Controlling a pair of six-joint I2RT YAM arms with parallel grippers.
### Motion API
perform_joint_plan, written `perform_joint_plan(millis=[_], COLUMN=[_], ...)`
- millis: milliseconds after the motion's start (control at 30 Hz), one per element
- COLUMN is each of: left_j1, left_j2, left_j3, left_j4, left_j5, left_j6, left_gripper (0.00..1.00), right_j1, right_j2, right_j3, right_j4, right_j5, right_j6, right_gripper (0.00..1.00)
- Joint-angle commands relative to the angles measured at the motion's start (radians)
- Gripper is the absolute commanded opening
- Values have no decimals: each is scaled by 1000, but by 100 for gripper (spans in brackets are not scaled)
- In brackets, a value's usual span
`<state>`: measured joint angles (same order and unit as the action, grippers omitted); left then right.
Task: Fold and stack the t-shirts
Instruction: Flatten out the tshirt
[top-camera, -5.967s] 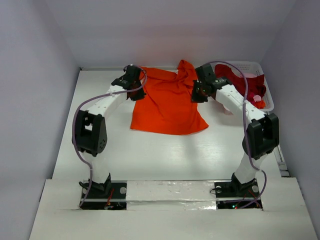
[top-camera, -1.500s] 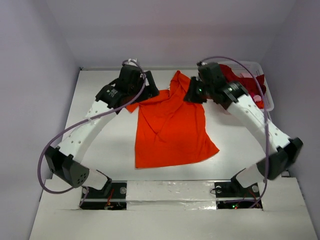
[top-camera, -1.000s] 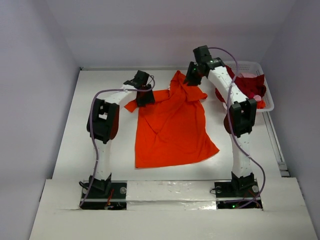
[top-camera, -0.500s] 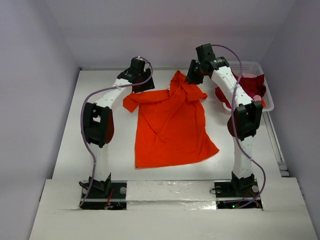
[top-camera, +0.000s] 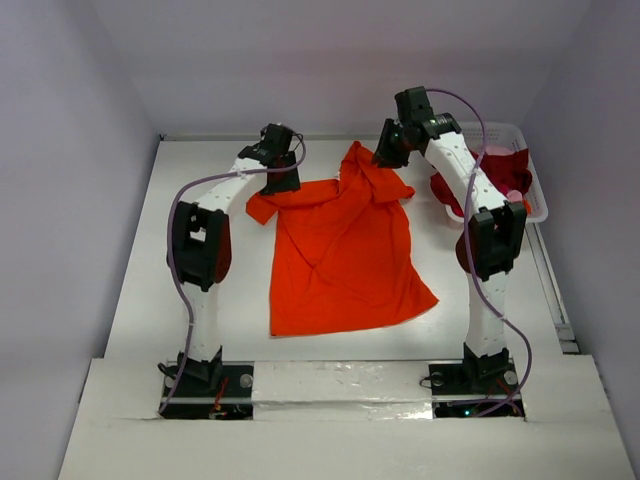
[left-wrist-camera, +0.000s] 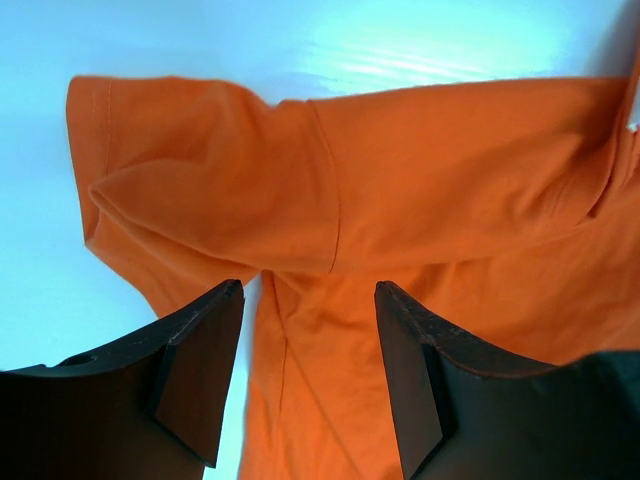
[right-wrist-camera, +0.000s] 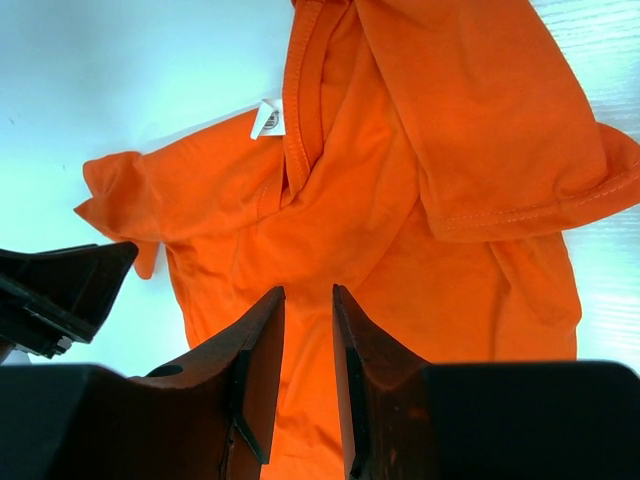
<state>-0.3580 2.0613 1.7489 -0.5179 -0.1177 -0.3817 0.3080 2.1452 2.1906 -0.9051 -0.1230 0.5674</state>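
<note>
Two pincers, both empty. My left pincer (left-wrist-camera: 305, 290) is about half open just above the orange t-shirt (top-camera: 340, 255), over its sleeve (left-wrist-camera: 200, 190) toward the left edge. My right pincer (right-wrist-camera: 308, 292) is a narrow gap above the collar (right-wrist-camera: 300, 100). The shirt lies mid-surface, rumpled at the far end. I read this as flattening before the first fold. Next: drop, pinch the sleeve, pull outward. The crimson t-shirt (top-camera: 495, 165) is in the basket (top-camera: 540, 205), far right corner.
</note>
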Motion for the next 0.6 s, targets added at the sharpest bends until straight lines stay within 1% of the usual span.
perform_joint_plan(millis=[0,167,333,567], left_j1=[4,4,4,4], left_j2=[-20,11,55,69], left_j3=[14,14,30,41], left_j4=[-44,-70,-96,-59], left_j5=[0,-30,-30,4], left_j6=[1,12,18,33], left_gripper=[52,51,51,51], right_j1=[-12,-12,-12,-12], right_j2=[-41,-41,-39,-39], right_j3=[14,12,18,20], right_j4=[35,44,48,54], right_j5=[-23,-36,-46,-56], right_j6=[-18,-12,-9,-1], right_gripper=[31,31,31,31])
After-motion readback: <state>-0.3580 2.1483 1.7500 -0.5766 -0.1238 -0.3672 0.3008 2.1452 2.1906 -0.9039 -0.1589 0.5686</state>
